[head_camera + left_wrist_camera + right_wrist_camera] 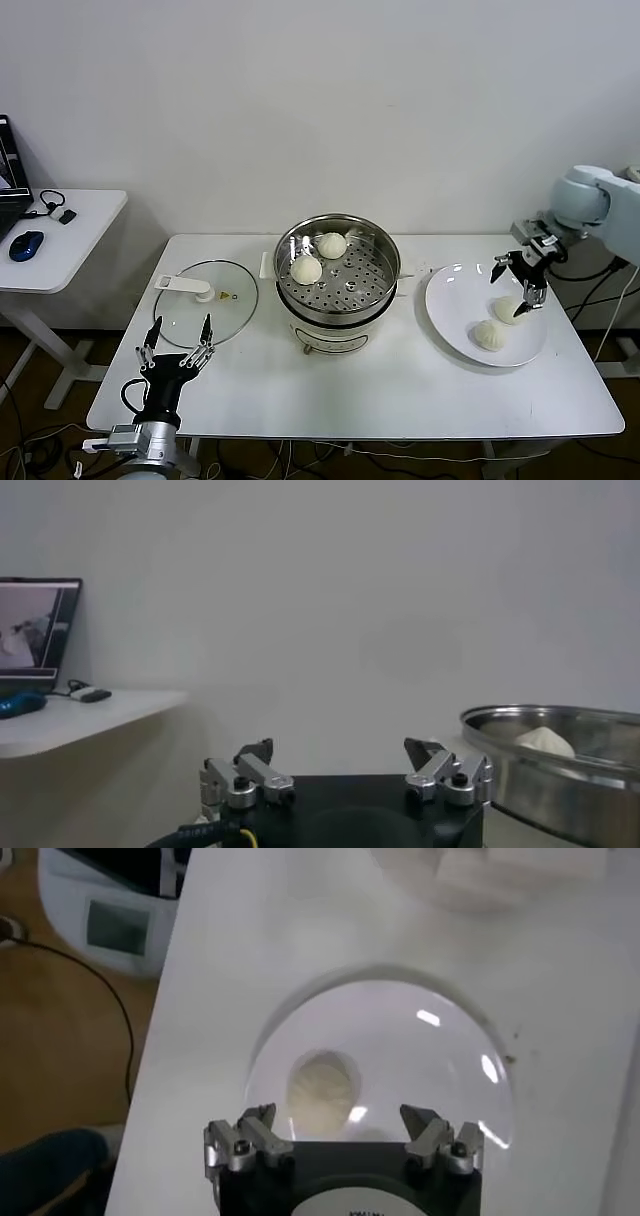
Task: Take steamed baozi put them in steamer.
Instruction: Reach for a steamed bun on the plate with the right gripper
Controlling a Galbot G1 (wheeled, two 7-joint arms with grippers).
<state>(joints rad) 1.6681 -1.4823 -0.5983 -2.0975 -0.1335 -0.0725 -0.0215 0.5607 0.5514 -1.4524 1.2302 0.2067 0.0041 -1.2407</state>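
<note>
The steel steamer (385, 250) stands mid-table on its white base with two baozi inside, one at the back (331, 245) and one at the left (306, 269). Two more baozi lie on the white plate (450, 300) at the right, one (506, 309) under my right gripper and one (489, 335) nearer the front. My right gripper (520, 290) is open and empty, hovering just above the plate; the right wrist view shows a baozi (321, 1083) below the right gripper (339, 1119). My left gripper (178, 350) is open and empty at the table's front left.
The glass lid (205, 290) with a white handle lies flat left of the steamer. A side desk (70, 235) at far left holds a blue mouse (25, 245) and a laptop. The steamer rim (560, 770) shows in the left wrist view.
</note>
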